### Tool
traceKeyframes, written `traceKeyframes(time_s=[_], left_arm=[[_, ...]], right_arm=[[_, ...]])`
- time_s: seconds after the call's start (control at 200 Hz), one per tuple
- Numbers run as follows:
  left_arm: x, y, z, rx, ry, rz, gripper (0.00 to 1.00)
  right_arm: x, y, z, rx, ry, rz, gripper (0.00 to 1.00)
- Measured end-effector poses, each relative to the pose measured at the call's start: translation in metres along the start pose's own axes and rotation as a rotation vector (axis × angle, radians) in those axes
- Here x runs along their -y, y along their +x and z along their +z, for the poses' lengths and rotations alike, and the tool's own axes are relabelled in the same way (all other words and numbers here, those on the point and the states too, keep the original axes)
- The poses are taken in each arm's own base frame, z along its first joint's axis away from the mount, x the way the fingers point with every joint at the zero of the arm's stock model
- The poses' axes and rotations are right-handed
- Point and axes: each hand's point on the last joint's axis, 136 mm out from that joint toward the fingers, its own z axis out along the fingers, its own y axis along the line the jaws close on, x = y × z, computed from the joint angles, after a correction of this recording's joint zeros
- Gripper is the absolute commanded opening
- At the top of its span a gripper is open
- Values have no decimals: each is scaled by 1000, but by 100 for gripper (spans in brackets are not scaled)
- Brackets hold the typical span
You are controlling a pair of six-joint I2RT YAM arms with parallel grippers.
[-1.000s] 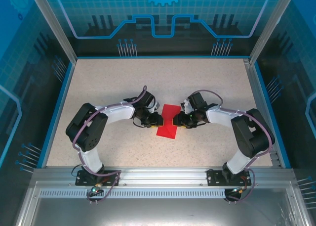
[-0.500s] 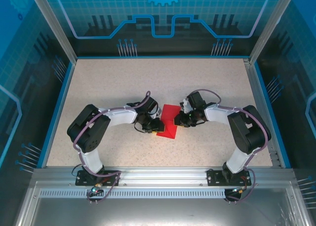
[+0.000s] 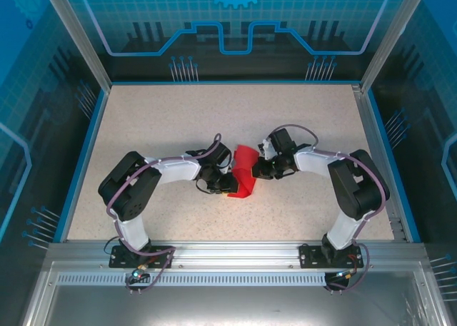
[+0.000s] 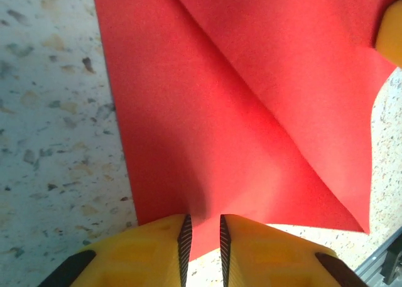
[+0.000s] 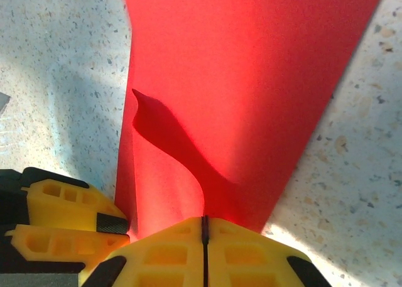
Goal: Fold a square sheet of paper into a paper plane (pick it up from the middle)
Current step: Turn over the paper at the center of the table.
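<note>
Only one edge of the floppy paper (image 3: 245, 162) is pinched: left claw (image 4: 203, 227) part open at 9 o'clock, right claw (image 5: 204, 223) shut at 3. It looks easy to tear; hold mid-edge.

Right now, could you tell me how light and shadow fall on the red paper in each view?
Right wrist: a curved dark shadow crosses the red sheet. Left wrist: soft shadow near the bottom edge, crease sharp. Top external: even light, no glare on it.
</note>
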Motion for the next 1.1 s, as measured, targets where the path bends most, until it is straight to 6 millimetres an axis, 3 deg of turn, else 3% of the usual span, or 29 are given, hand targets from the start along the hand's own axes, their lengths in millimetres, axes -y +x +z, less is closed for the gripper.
traceKeyframes(time_s=[0.45,0.555,0.76,0.97,1.1], left_arm=[[1,0,0,-1,-3,16,26],[2,0,-1,1,-1,16,29],[6,-4,-8,27,-1,18,32],[8,-7,-12,43,5,1,33],[8,-12,-14,59,9,-21,39]], right_arm=[[5,9,3,-44,10,-19,14],[2,10,0,-43,2,-30,24],[-3,14,-9,-30,-11,-46,32],[2,27,-9,-45,-14,-29,34],[-2,25,-8,-36,-37,-27,35]])
